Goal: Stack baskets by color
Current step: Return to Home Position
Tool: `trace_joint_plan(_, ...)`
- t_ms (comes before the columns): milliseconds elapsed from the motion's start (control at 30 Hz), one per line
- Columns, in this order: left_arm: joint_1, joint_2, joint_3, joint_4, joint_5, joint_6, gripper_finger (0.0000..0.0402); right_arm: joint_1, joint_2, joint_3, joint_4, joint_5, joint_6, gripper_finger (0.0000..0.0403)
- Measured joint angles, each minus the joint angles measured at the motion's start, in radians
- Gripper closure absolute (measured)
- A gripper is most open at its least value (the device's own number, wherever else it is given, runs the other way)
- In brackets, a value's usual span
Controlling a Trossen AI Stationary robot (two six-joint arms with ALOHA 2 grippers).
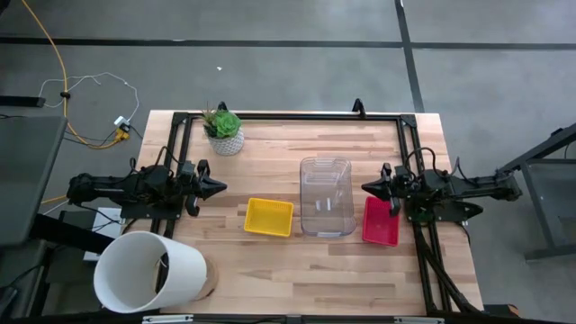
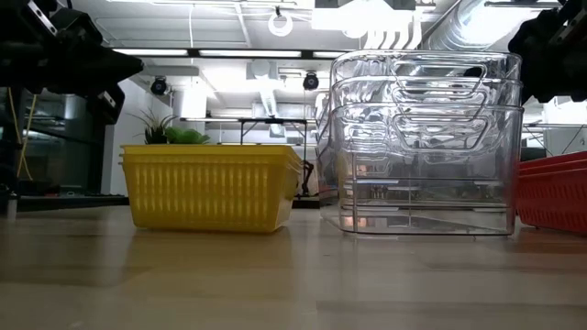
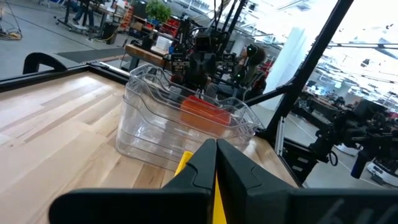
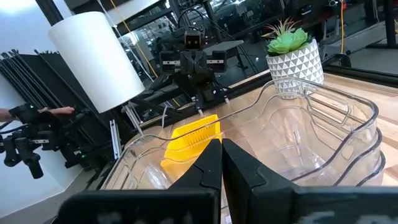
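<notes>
Three groups of baskets rest by their bottoms on the wooden table. Yellow mesh baskets (image 1: 269, 217) (image 2: 209, 186) sit left of centre. Three clear baskets (image 1: 326, 196) (image 2: 426, 142), nested, stand in the middle. Pink-red baskets (image 1: 381, 220) (image 2: 553, 190) lie at the right. My left gripper (image 1: 220, 187) (image 3: 216, 149) hovers shut and level, to the left of the yellow ones. My right gripper (image 1: 364, 187) (image 4: 221, 149) hovers shut and level, just right of the clear stack and above the pink-red baskets' far end. Neither holds anything.
A green plant in a white pot (image 1: 224, 131) stands at the far left of the table. A big white tub (image 1: 148, 270) lies at the near left corner. A black frame (image 1: 288, 115) runs along the far edge and both sides. Bare wood stretches along the near edge.
</notes>
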Motion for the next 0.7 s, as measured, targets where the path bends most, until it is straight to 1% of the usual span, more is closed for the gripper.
trace_joint_plan(333,-0.011,0.000,0.000,0.001,0.002,0.014,0.0401,0.000,0.000,0.000,0.000,0.000,0.000,0.0402)
trace_joint_plan(400,-0.011,0.000,0.000,-0.001,0.016,0.136,0.0401,0.000,0.000,0.000,0.000,0.000,0.000,0.0402)
trace_joint_plan(500,-0.040,0.000,0.000,-0.002,0.029,0.316,0.0401,0.000,0.000,0.000,0.000,0.000,0.000,0.0402)
trace_joint_plan(567,-0.053,0.000,0.000,-0.002,0.028,0.403,0.0401,0.000,0.000,0.000,0.000,0.000,0.000,0.0402)
trace_joint_plan(633,-0.060,0.000,0.000,-0.003,0.025,0.415,0.0401,0.000,0.000,0.000,0.000,0.000,0.000,0.0402)
trace_joint_plan(700,-0.060,0.000,0.000,-0.003,0.026,0.381,0.0401,0.000,0.000,0.000,0.000,0.000,0.000,0.0402)
